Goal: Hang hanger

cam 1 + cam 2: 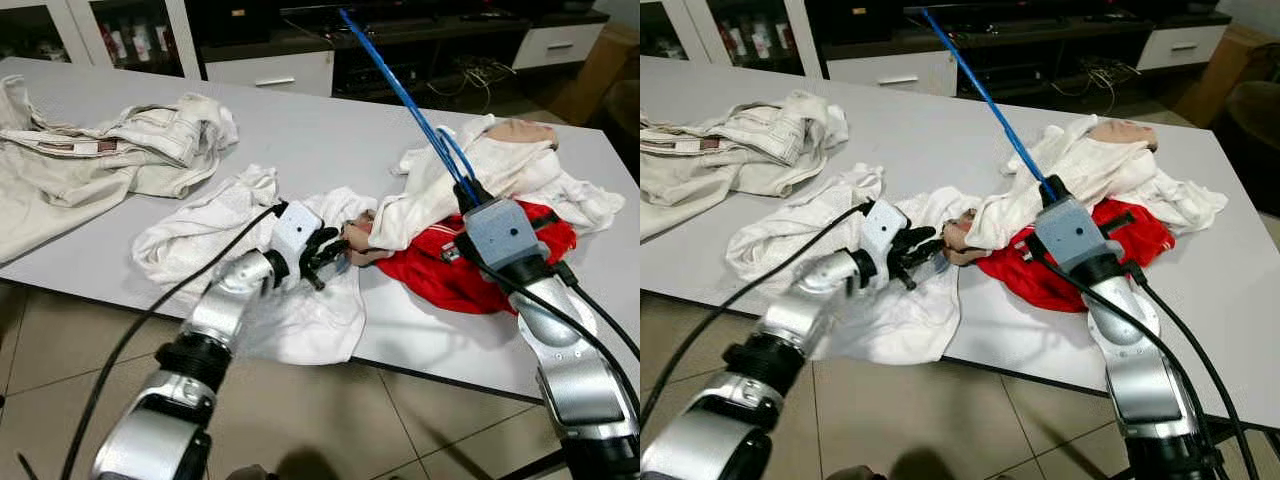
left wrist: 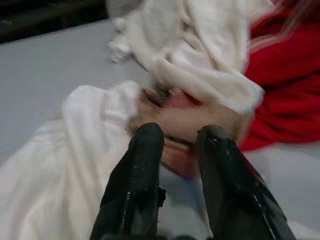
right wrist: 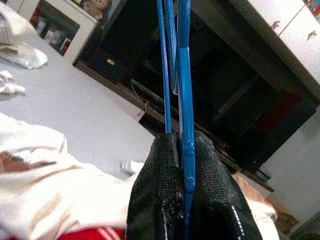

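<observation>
On the far left of the white table (image 1: 300,130) lies a heap of cream trousers (image 1: 110,150), apart from the work. Nearer the middle a white garment (image 1: 200,245) is spread toward the table's front edge, and the left tool (image 1: 330,255) reaches over it. Its two black fingers (image 2: 137,175) stand a narrow way apart, their tips at a pinkish fold of cloth (image 2: 190,120) that sticks out from under a cream garment (image 1: 440,185); whether they already pinch the fold cannot be told, though nothing seems clamped between them.

To the right, a red garment (image 1: 470,275) lies under the cream one. Above it the right tool (image 1: 470,190) is closed on the blue hanger (image 1: 400,90), whose thin bars rise up and away toward the dark cabinet (image 1: 420,50) behind the table. The wrist view shows the blue bars squeezed tight between the black fingers.

The step in hand looks like dressing the hanger: the hanger is secured and lifted, and the left tool is going for a piece of clothing to put on it. Next, the left tool needs to close on the fold and lift it free of the pile, while the right brings the hanger's arm down to the garment's opening. The tangle of layers may drag along.
</observation>
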`<state>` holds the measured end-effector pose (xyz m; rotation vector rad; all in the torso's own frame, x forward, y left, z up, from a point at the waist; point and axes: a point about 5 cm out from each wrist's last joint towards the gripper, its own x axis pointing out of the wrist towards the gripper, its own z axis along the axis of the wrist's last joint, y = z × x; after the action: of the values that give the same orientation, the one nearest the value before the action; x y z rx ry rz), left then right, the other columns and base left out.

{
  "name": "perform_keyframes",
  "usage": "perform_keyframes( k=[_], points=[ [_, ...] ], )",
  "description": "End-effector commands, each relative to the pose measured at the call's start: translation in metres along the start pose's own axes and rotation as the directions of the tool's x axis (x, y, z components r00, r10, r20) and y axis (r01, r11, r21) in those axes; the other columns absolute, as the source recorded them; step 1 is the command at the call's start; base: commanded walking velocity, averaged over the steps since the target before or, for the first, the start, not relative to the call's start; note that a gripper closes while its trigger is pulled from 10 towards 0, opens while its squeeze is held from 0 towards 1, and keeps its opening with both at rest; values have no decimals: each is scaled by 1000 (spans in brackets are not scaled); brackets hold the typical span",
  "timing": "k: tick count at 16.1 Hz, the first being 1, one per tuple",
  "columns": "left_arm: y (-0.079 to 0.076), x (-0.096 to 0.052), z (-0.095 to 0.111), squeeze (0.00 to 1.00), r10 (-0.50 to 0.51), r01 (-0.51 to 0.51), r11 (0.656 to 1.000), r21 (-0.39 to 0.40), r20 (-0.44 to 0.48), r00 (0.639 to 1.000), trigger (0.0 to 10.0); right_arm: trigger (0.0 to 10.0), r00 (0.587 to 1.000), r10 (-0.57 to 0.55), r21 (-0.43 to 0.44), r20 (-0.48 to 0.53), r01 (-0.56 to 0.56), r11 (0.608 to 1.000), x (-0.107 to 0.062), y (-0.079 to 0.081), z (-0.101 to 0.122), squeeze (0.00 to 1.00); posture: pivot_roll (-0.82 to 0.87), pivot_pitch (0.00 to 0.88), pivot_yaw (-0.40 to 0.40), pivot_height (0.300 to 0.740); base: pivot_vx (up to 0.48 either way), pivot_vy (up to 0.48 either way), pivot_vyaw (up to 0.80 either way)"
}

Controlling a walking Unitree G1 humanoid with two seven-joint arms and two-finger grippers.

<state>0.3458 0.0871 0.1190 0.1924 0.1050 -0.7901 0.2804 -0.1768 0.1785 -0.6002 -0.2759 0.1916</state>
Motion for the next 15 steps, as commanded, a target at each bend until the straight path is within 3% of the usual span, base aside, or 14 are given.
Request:
perform_keyframes(
  k=[1, 3, 8, 15],
  points=[
    [3, -2, -1, 0, 56, -55, 998, -25, 23, 998, 10000, 10000, 1000, -21, -2, 8, 21, 1000, 1, -5, 2, 0, -12, 14, 22, 723, 0, 0, 0],
    [2, -2, -2, 0, 70, -69, 997, -35, 31, 997, 10000, 10000, 1000, -26, -4, 14, 26, 1000, 4, -6, 4, 0, -8, 12, 18, 723, 0, 0, 0],
    [1, -1, -3, 0, 83, -82, 996, -20, 31, 996, 10000, 10000, 999, -31, -10, 15, 31, 999, 5, -9, 4, 0, -10, 6, 17, 723, 0, -433, 0],
    [3, 1, -1, 0, 82, -82, 997, -1, 24, 996, 10000, 10000, 999, -34, -16, 10, 34, 999, 3, -10, 3, 0, -19, 3, 22, 723, 0, 0, 0]
  ],
)
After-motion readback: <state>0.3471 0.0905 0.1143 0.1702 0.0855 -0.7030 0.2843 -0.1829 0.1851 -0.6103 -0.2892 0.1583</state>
